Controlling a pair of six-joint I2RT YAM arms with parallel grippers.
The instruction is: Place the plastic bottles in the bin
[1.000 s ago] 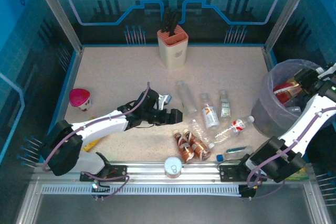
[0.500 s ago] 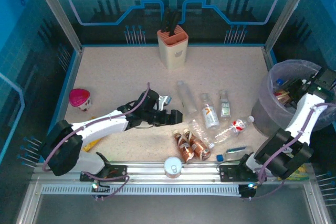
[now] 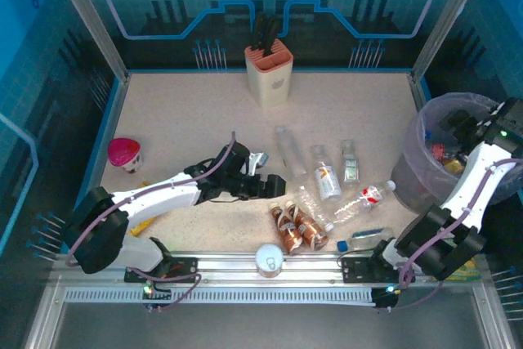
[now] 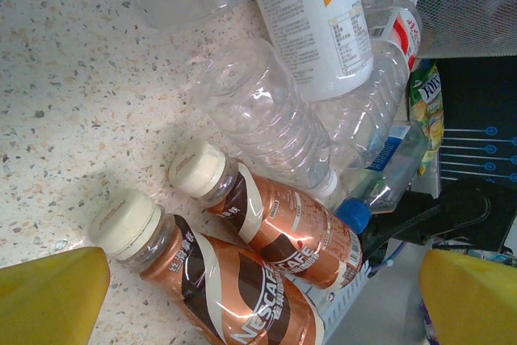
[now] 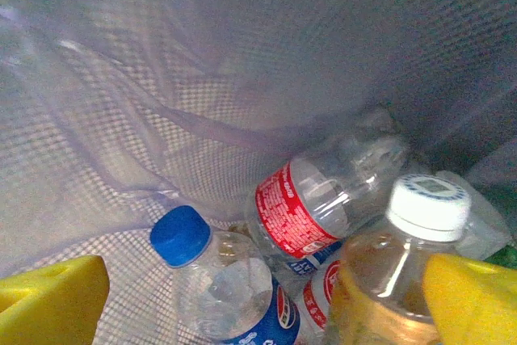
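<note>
Well, the desk is the biggest thing here, and the bin stands at its right side. My right gripper hangs over the bin, open wide, with nothing in it. Down in the bin lie a red-label bottle, a blue-cap bottle and a white-cap bottle. I think that arm should lift straight up, so it does not catch the bag.

My left gripper is over the middle of the desk. It is open wide too and holds nothing. Right under it lie two brown bottles, side by side and touching, with their pale caps pointing the same way. A clear bottle rests against one of them. More clear bottles lie between there and the bin.

I think my job now is to take one brown bottle. I should pick the one with bare desk beside it. I should turn so my fingers sit across its fat middle, not the cap, and come down slowly. One finger has to slip into the thin gap between the two. If I rush, I may push both away.
</note>
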